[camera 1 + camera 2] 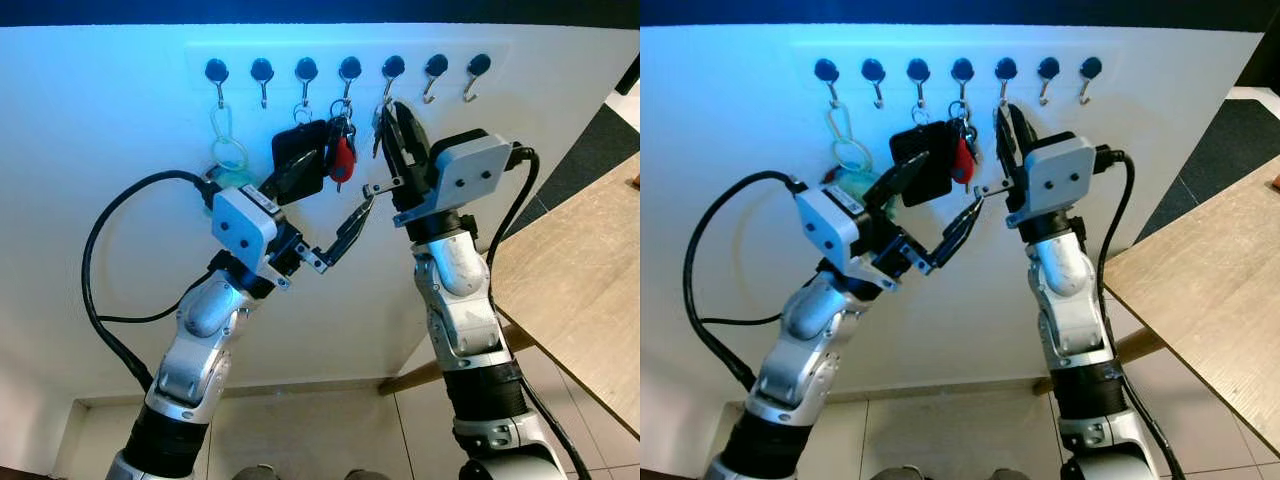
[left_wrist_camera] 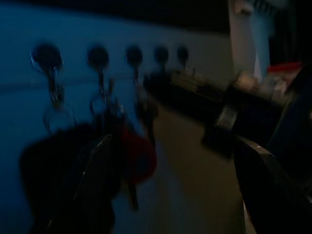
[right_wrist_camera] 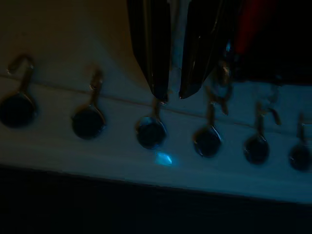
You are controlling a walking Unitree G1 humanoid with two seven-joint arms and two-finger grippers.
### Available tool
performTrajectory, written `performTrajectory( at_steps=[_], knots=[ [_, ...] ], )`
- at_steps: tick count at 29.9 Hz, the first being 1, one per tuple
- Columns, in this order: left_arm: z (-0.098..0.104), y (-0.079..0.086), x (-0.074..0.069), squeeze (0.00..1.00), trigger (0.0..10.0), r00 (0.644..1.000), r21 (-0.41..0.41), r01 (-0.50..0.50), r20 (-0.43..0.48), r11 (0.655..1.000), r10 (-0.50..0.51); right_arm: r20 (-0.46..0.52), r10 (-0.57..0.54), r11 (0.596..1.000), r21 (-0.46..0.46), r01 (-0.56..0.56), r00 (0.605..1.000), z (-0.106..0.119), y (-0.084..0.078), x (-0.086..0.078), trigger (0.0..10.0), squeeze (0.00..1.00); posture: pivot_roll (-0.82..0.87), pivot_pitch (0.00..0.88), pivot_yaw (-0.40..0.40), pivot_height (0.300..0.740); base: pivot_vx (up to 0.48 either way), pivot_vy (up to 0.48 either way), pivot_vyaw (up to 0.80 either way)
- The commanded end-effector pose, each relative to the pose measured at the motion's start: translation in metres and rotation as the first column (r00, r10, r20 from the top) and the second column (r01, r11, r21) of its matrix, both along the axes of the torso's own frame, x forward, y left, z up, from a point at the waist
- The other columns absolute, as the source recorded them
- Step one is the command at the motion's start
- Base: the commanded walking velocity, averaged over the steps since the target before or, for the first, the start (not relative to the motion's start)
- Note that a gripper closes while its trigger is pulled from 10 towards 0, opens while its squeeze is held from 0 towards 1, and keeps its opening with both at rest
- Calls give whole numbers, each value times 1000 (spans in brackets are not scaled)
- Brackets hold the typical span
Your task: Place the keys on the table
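Observation:
Seven black hooks (image 1: 348,68) run across a white wall. A black fob (image 1: 298,145) and a red key fob (image 1: 343,158) hang from the middle hooks, and a green carabiner (image 1: 228,140) hangs from the first. Thin silver keys (image 1: 378,118) hang at the fifth hook. My right gripper (image 1: 398,115) is raised to that hook, its fingers (image 3: 151,58) pressed almost together on the silver keys. My left gripper (image 1: 345,178) stands open, one finger over the black fob and the other below the red fob (image 2: 139,158).
A wooden table (image 1: 580,300) stands at the right, its corner close to my right arm. A dark mat (image 1: 600,150) lies behind it. A black cable (image 1: 95,260) loops off my left arm. Tiled floor (image 1: 330,430) lies below.

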State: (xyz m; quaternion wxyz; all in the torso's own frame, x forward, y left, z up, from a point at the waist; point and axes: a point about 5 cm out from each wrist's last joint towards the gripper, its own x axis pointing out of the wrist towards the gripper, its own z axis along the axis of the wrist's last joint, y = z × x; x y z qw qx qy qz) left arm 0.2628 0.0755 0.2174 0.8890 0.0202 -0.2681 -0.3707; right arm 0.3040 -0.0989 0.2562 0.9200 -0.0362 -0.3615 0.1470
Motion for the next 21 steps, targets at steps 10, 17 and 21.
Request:
performTrajectory(
  at_steps=[10, 17, 21],
  knots=[
    [-3, -2, 0, 0, 10000, 1000, 17, 0, -15, 1000, 0, -2, 5, 1000, -10, -5, 1000, 6, 3, 5, 10000, 0, 54, 92, -26, 740, 0, 0, 0],
    [-2, -2, 0, 0, 10000, 1000, 1, -6, -15, 1000, 6, -124, -48, 999, -9, 47, 991, -28, -8, 8, 10000, 1000, 52, 95, -26, 740, 0, 0, 0],
    [0, -2, 0, 0, 10000, 1000, -23, -2, -15, 1000, 1, -138, -58, 998, -13, 57, 989, -31, -8, 8, 10000, 1000, 49, 99, -25, 740, 0, 0, 0]
  ],
)
